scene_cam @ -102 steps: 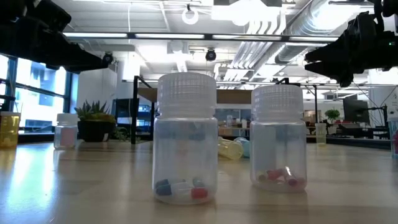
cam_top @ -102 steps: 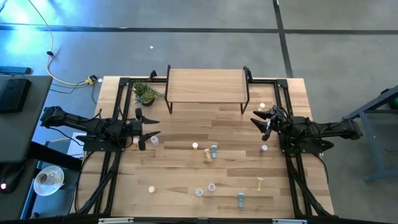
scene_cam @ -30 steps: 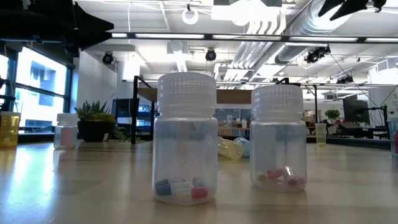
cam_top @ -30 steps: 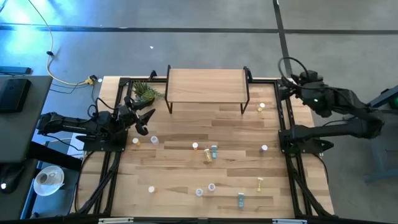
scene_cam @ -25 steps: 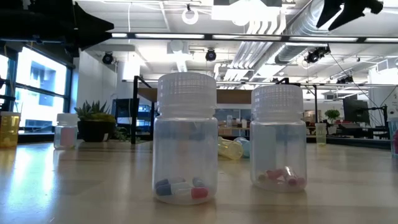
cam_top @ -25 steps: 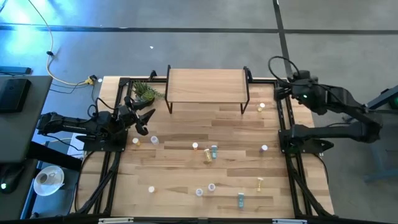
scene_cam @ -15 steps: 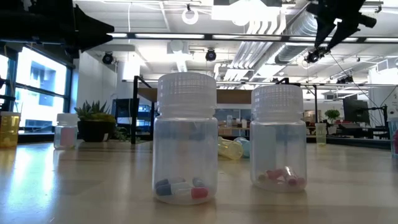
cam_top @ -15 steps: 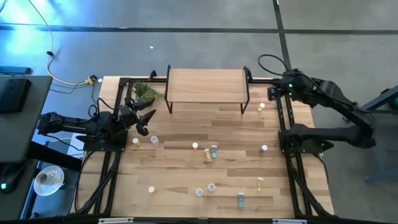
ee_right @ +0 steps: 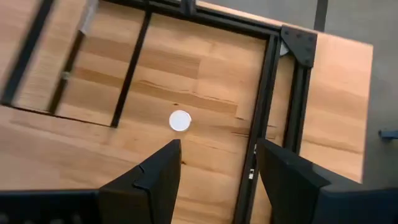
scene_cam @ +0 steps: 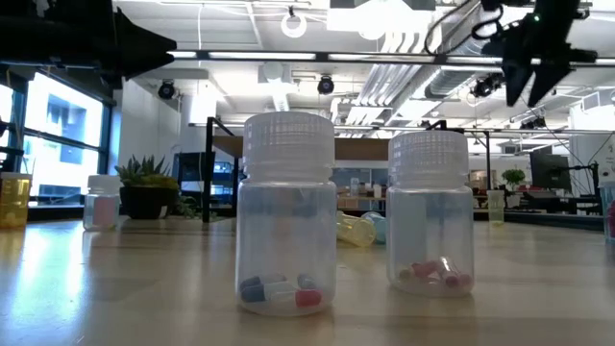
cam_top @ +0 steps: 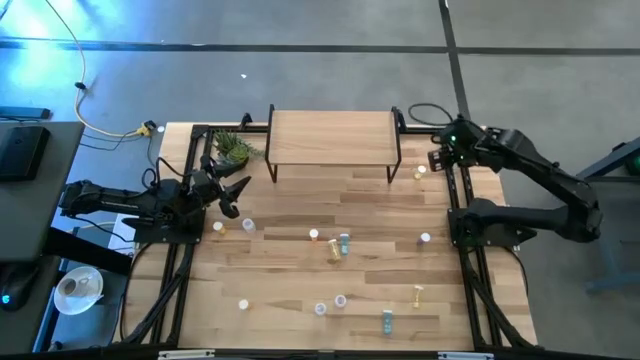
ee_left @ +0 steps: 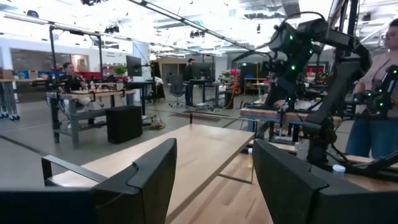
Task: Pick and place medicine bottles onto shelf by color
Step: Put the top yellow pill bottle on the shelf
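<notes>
The shelf [cam_top: 333, 140], a light-wood board on black legs, stands at the table's far middle. Medicine bottles stand and lie scattered on the tabletop, among them a white-capped one [cam_top: 420, 172] right of the shelf and two clear ones close to the low camera [scene_cam: 287, 226] [scene_cam: 430, 211]. My right gripper [cam_top: 437, 160] hangs open above the far right, tipped down over the white-capped bottle [ee_right: 180, 121], with nothing between its fingers [ee_right: 217, 180]. My left gripper [cam_top: 235, 190] waits open at the table's left, pointing level toward the shelf [ee_left: 186, 149].
A small green potted plant [cam_top: 235, 150] stands left of the shelf. Black frame rails [cam_top: 458, 200] run along the table's left and right sides. More bottles lie in the middle [cam_top: 340, 243] and toward the near edge [cam_top: 387, 319]. People sit and stand in the room behind.
My right gripper has swung from over the table's right side toward the far right corner, next to the shelf. It has tipped its fingers downward, and it stays open. No bottle has moved.
</notes>
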### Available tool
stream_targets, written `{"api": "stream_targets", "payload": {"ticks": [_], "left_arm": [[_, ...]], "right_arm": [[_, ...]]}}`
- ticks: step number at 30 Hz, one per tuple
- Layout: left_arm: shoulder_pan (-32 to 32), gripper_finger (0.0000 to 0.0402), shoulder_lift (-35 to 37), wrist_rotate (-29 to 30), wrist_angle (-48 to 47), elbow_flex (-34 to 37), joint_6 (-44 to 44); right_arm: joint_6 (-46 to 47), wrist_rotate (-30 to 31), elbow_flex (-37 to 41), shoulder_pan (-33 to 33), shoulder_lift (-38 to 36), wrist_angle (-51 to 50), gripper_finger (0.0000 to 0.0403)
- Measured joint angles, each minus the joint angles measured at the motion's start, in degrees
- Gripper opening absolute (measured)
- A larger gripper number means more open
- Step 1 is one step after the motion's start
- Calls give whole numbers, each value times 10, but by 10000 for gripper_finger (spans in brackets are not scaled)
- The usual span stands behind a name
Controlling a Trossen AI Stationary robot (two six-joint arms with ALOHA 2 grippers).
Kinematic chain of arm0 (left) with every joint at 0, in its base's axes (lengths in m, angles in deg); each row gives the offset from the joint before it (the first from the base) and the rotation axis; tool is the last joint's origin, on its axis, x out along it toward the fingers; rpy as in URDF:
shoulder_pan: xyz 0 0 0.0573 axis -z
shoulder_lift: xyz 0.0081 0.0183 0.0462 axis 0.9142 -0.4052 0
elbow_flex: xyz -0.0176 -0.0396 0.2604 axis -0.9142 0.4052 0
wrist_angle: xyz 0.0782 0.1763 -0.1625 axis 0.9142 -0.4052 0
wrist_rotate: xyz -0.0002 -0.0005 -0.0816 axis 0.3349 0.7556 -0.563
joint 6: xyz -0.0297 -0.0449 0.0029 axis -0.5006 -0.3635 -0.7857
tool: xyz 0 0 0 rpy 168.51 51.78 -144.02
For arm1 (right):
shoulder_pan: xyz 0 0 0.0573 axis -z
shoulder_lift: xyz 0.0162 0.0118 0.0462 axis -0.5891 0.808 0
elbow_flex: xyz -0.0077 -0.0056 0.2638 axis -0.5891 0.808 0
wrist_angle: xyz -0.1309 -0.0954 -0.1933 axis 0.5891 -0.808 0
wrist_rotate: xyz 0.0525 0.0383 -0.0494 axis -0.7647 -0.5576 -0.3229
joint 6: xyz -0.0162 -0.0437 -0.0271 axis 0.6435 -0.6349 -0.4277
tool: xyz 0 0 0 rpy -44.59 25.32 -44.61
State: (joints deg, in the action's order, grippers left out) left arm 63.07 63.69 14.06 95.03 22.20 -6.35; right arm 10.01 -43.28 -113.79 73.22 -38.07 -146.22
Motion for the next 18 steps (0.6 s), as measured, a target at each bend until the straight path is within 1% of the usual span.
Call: {"api": "stream_targets", "payload": {"ticks": [5, 13, 18], "left_arm": [[0, 201, 0, 0, 0, 0, 4], [0, 201, 0, 0, 0, 0, -5], [0, 201, 0, 0, 0, 0, -5]], "right_arm": [[3, -38, 86, 0, -42, 90, 200], [18, -38, 187, 0, -52, 213, 200], [35, -38, 226, 0, -52, 264, 200]]}}
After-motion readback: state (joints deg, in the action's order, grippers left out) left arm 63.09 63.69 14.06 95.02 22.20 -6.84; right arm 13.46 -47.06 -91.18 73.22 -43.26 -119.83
